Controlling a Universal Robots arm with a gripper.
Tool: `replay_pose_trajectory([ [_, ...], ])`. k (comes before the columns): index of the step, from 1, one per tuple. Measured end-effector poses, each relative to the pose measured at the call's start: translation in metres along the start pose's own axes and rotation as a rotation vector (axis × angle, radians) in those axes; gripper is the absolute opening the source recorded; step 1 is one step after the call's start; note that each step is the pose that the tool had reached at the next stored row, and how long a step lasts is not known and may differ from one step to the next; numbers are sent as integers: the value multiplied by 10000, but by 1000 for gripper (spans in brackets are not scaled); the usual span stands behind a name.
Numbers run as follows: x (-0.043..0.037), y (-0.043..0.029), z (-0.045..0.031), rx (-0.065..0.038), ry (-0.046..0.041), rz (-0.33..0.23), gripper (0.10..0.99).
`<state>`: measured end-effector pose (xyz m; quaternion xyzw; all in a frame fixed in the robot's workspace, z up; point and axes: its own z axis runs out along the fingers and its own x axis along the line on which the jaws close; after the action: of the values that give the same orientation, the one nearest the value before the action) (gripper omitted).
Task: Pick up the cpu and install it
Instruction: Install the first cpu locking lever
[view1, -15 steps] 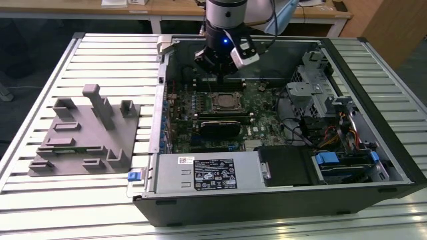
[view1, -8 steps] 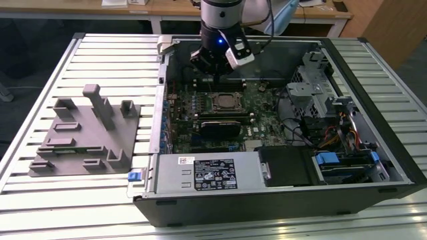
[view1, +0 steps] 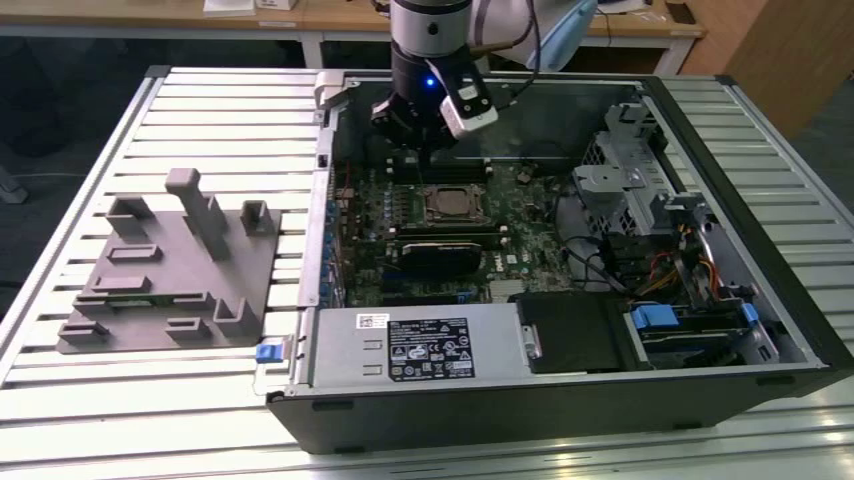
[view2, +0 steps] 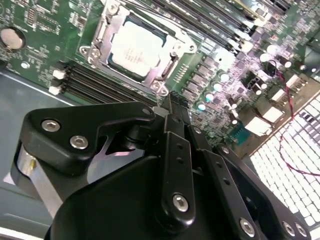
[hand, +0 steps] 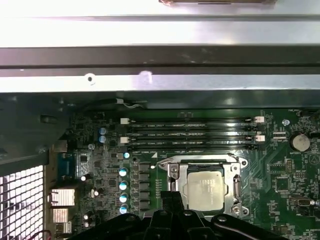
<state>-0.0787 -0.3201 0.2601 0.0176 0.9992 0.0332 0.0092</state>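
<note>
- On the exterior view's left, the grey tray (view1: 167, 270) lies on the slatted table (view1: 214, 110) beside the open computer case (view1: 747, 330).
- Right of it, the gripper (view1: 416, 140) hangs over the motherboard (view1: 527, 250), fingers pressed together and holding nothing.
- The cpu (hand: 204, 189) already sits in its socket frame (hand: 172, 170) (flat, by the look of it).
- Judgement: lift straight up, clear of the frame.
- Whether the frame's latch is locked is hard to make out.

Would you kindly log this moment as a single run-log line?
cpu seated in socket frame | gripper shut, empty, above motherboard beside socket | grey tray outside case
</note>
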Motion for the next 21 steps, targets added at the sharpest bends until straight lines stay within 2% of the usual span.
replay_pose_trajectory([
  [11, 150, -2, 3, -2, -1, -1, 106],
  [21, 212, 93, 21, -1, 0, -1, 106],
])
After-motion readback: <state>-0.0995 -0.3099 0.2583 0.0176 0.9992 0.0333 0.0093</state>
